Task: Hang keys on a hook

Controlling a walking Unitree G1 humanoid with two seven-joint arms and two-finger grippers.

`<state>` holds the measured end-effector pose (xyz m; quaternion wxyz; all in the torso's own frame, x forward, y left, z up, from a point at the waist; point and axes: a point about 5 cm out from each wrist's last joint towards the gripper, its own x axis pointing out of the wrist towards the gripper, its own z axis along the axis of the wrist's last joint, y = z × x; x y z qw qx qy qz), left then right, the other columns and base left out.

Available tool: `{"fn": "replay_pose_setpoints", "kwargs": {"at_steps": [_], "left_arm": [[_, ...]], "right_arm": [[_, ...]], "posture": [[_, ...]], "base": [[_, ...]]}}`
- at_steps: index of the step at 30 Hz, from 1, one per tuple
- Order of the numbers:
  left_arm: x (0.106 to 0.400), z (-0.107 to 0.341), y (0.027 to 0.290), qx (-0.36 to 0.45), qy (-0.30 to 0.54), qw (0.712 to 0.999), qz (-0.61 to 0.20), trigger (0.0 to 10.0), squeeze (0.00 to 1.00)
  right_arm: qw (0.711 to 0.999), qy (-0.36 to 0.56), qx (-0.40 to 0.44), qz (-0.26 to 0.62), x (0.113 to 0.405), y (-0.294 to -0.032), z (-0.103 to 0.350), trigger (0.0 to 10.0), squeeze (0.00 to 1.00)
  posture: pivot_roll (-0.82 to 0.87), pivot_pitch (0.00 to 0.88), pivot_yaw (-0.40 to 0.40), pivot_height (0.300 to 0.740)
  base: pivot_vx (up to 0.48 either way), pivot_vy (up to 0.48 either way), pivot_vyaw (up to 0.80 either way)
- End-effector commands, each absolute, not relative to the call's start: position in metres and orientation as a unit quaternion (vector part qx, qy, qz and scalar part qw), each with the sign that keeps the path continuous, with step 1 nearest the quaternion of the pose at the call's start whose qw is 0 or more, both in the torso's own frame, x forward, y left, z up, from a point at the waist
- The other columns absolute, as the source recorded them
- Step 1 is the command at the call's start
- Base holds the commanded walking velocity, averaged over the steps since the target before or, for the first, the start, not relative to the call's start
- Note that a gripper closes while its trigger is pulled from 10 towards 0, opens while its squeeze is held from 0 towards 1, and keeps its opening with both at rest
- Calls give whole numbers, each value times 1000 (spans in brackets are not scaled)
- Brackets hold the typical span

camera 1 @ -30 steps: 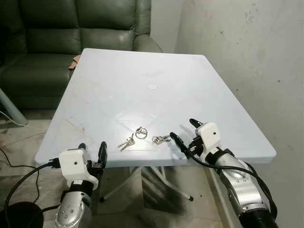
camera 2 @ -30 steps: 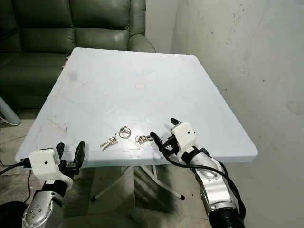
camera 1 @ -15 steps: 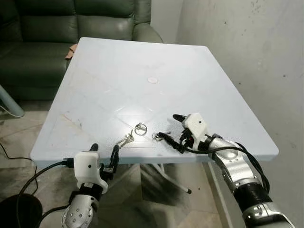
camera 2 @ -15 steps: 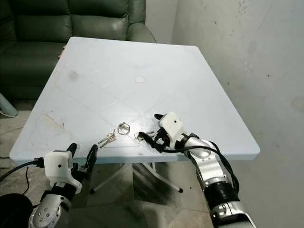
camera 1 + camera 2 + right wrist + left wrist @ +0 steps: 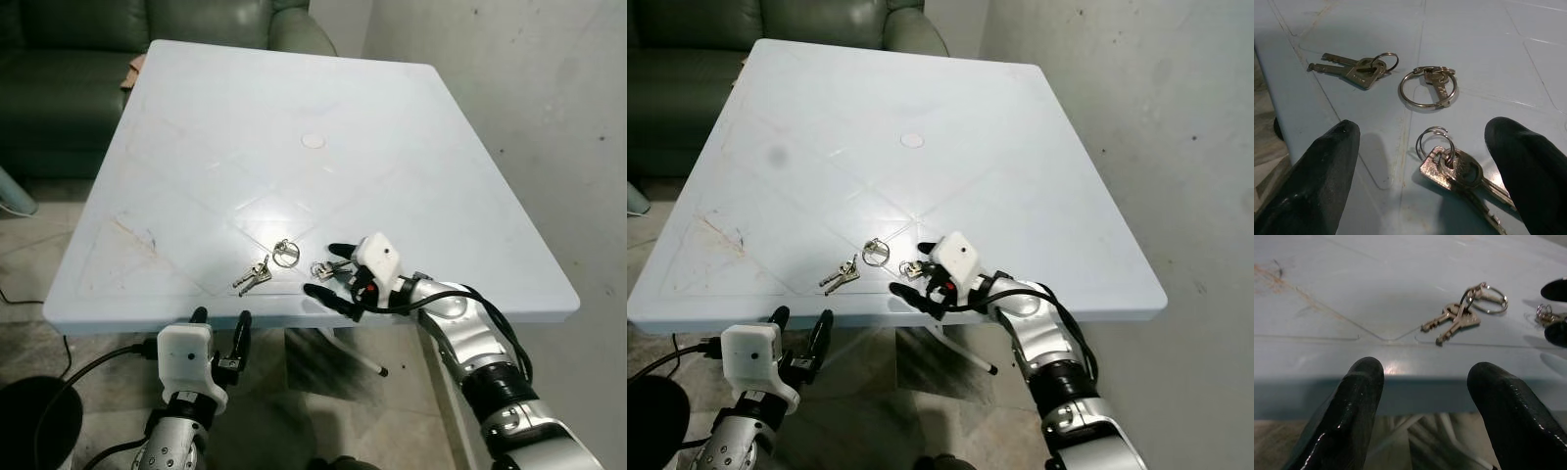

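Note:
Three sets of keys lie near the front edge of the pale blue table [image 5: 245, 117]: a pair of keys [image 5: 255, 277], a large ring with one key [image 5: 285, 253], and a bunch with a ring [image 5: 328, 269]. My right gripper [image 5: 331, 272] rests open on the table, one finger on each side of that bunch [image 5: 1457, 166] without touching it. The large ring [image 5: 1428, 87] and the pair [image 5: 1354, 68] lie beyond its fingers. My left gripper [image 5: 217, 328] hangs open just below the table's front edge, pointing toward the pair of keys [image 5: 1454, 322].
A bare wall [image 5: 549, 117] runs close along the table's right side. A dark green sofa [image 5: 59, 59] stands behind the table. White folding legs [image 5: 367, 364] show under the table, and a black round object [image 5: 29, 421] with a cable sits on the floor at lower left.
The camera has moved closer and tilted down. My right gripper has moved left over the table's front edge and now straddles the right-hand bunch of keys. The left gripper stays below the edge.

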<state>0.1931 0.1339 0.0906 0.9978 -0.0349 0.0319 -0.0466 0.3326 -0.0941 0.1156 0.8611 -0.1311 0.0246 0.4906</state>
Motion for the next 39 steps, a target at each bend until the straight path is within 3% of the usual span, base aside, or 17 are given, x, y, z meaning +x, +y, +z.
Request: {"fn": "replay_pose_setpoints", "kwargs": {"at_steps": [1,6,7,39], "left_arm": [[191,94,132,-38,30,998,-47,10000,0],[191,94,132,-37,31,998,-46,10000,0],[190,94,132,-38,32,998,-38,10000,0],[187,95,131,-40,33,998,-21,10000,0]], "right_arm": [[859,32,-130,494,333,-94,114,10000,0],[858,31,-129,497,333,-93,114,10000,0],[851,27,-125,510,332,-89,116,0,0],[846,-8,-135,516,335,-87,123,0,0]], "posture": [[31,193,-120,728],[31,193,-120,728],[46,201,-135,728],[56,209,-148,728]], "base": [[0,0,0],[0,0,0],[0,0,0],[0,0,0]]}}
